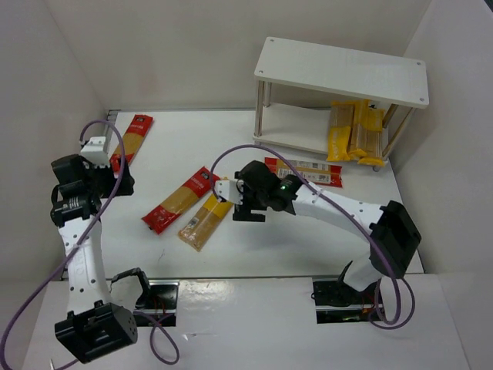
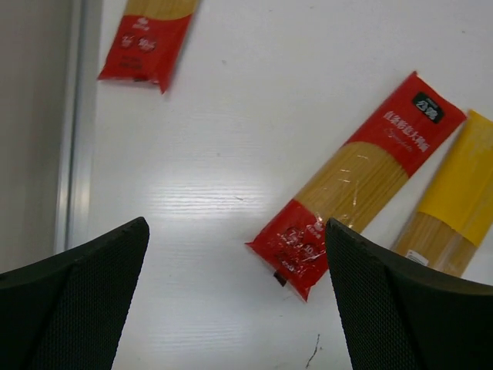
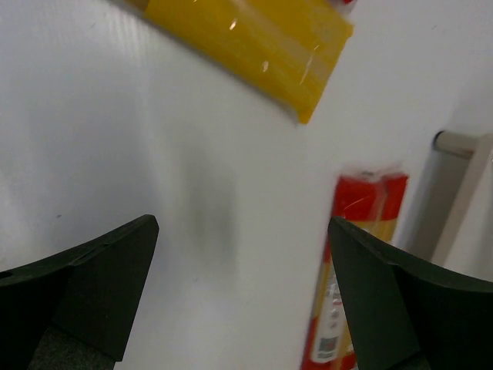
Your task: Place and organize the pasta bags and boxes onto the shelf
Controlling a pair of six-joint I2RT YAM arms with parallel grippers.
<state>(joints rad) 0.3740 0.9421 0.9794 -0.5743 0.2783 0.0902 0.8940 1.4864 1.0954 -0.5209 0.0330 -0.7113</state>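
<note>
The white two-tier shelf [image 1: 343,73] stands at the back right, with yellow pasta packs [image 1: 354,135] on its lower tier. A red labelled pack [image 1: 304,171] lies on the table in front of it. A red-ended pack [image 1: 179,200] and a yellow pack [image 1: 206,221] lie mid-table, and another red-ended pack [image 1: 132,141] lies at the far left. My left gripper [image 2: 235,301] is open and empty above the table, left of the red-ended pack [image 2: 362,181]. My right gripper [image 3: 243,293] is open and empty over bare table between the yellow pack [image 3: 246,38] and the red labelled pack [image 3: 358,262].
White walls close in the table on the left, back and right. A metal strip [image 2: 73,123] runs along the left edge. A shelf leg [image 3: 462,193] shows at the right of the right wrist view. Purple cables loop over both arms.
</note>
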